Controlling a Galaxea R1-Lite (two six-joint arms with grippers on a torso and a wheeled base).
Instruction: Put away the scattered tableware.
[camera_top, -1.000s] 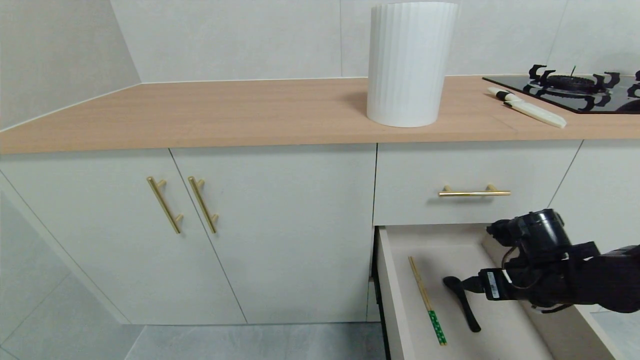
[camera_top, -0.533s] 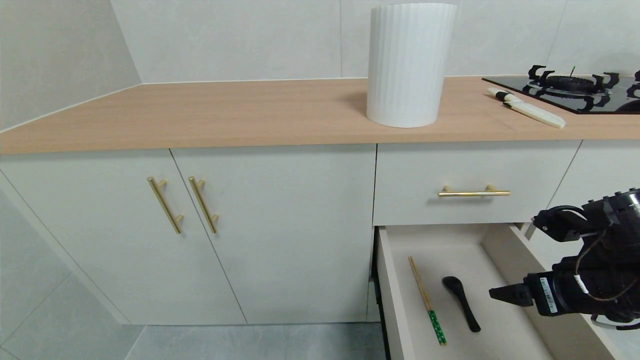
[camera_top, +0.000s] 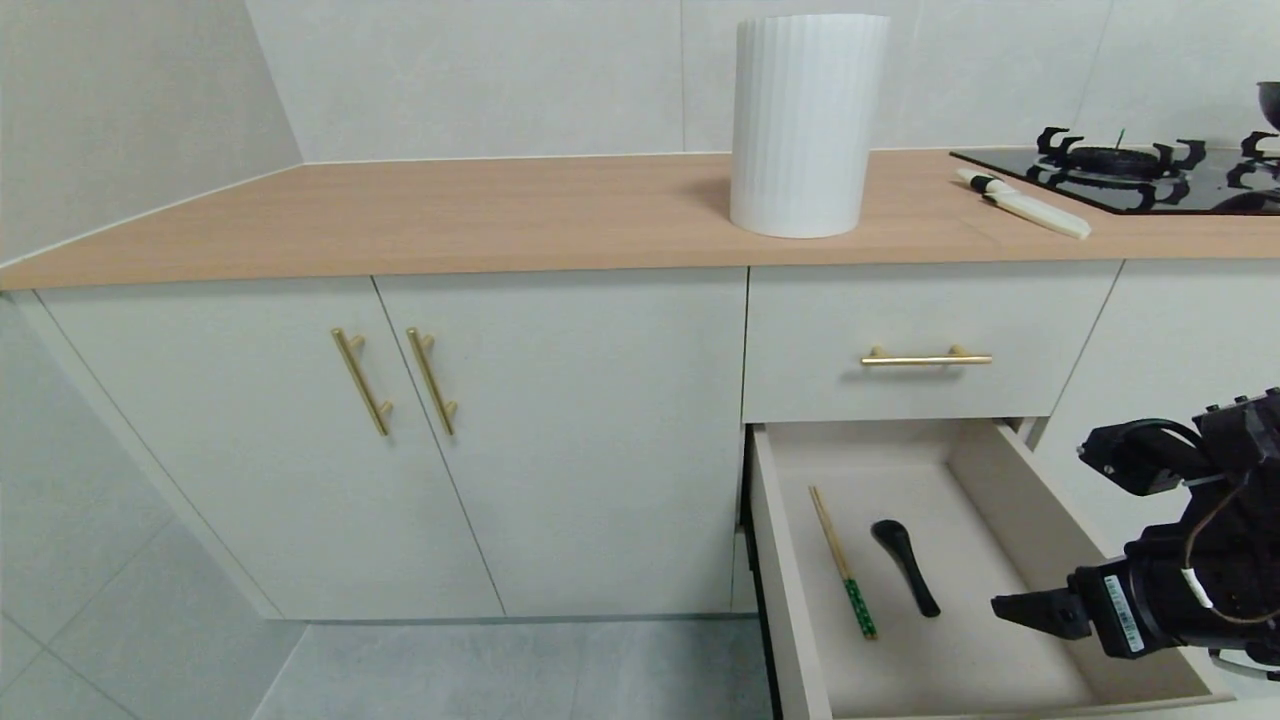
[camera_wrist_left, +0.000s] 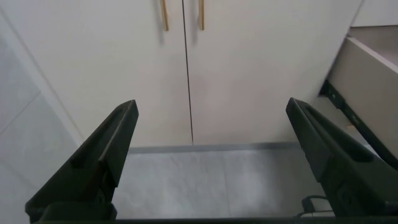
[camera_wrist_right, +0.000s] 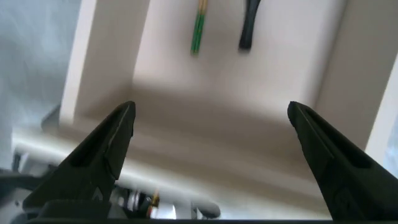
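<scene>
1. You see the chopsticks (camera_top: 843, 563), pale wood with green ends, lying in the open drawer (camera_top: 790, 600); the black spoon (camera_top: 904, 564) lies at their 3 o'clock.
2. Your right gripper (camera_wrist_right: 211, 115), at the spoon's 4 o'clock, gapes wide; your left gripper (camera_wrist_left: 211, 106) likewise.

Right arm (camera_top: 1210, 560) sat low at robot's right side, black, cabled, wrist turned inward. Right gripper (camera_wrist_right: 208, 118) pointed toward robot's left, tilted steeply downward; jaws stood wide apart, right fingers (camera_wrist_right: 93, 155) dark, tapering to tips. Left gripper (camera_wrist_left: 211, 109) hung low, roughly level; jaws likewise wide apart, left fingers (camera_wrist_left: 93, 162) dark, tapering.
</scene>
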